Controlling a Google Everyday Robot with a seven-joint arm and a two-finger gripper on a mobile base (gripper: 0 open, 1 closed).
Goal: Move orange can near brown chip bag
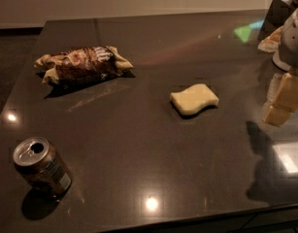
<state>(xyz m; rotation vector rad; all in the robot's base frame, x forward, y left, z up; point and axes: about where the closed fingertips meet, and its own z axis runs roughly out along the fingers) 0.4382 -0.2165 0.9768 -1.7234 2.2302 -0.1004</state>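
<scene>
The orange can (41,168) stands upright near the front left corner of the dark table (139,144), its silver top open. The brown chip bag (80,64) lies on its side at the back left of the table, well behind the can. My gripper (283,101) hangs at the far right edge of the view, well above the table, far from both the can and the bag. It holds nothing that I can see. The white arm casing (293,35) rises above it.
A pale yellow sponge (194,99) lies mid-table between the bag and my gripper. A dark box (279,11) and a pale wrapper (270,40) sit at the back right corner. The table's front edge runs along the bottom of the view.
</scene>
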